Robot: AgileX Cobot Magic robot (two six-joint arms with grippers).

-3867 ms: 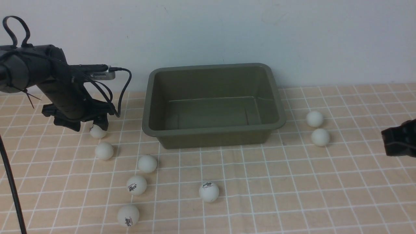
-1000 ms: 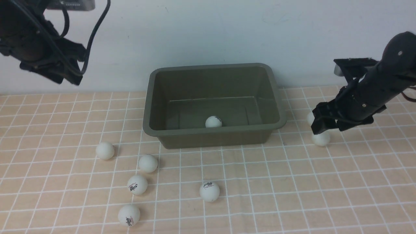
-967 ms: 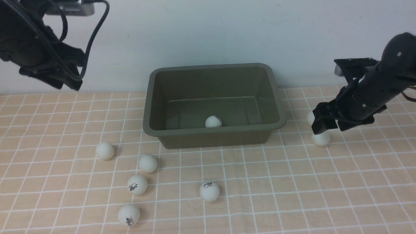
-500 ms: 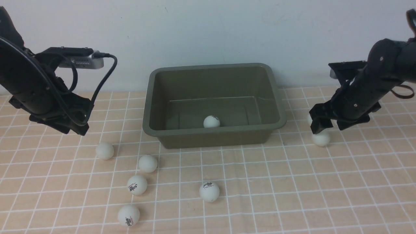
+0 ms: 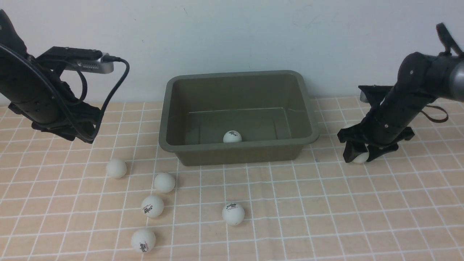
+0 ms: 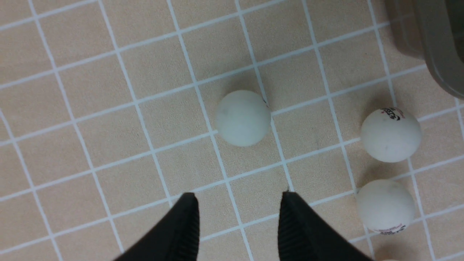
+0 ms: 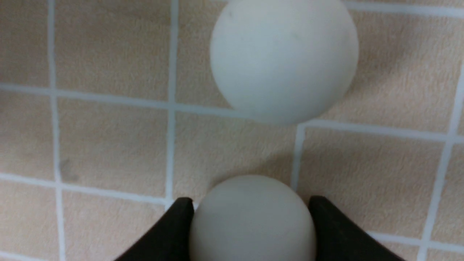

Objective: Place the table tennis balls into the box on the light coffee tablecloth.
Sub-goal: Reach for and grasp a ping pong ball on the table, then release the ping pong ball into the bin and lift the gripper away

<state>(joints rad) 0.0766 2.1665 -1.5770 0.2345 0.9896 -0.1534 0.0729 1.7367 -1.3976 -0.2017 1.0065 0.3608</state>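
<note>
From the front, the box (image 5: 239,146) sits mouth up on the light coffee tablecloth (image 5: 290,224). Its long axis runs from 9 to 3 o'clock, and one boxed ball (image 5: 232,136) lies inside against the near wall. Taking the box as the dial's centre, the left gripper (image 5: 86,137) hangs above the cloth at 9 o'clock. Four loose balls (image 5: 116,168) (image 5: 164,182) (image 5: 152,206) (image 5: 143,240) trail from 8 to 7 o'clock, and a fifth ball (image 5: 233,214) lies at 6. Just past 3 o'clock the right gripper (image 5: 357,156) is down at the cloth around a white table tennis ball (image 5: 362,157). In the left wrist view the fingers (image 6: 190,224) stand apart with nothing between them. A plain ball (image 6: 243,117) rests on the cloth ahead of them, with a box corner at the frame's edge. In the right wrist view both fingers (image 7: 177,224) press the sides of the table tennis ball, clamping it. A neighbour ball (image 7: 284,59) lies just beyond, not touching it.
</note>
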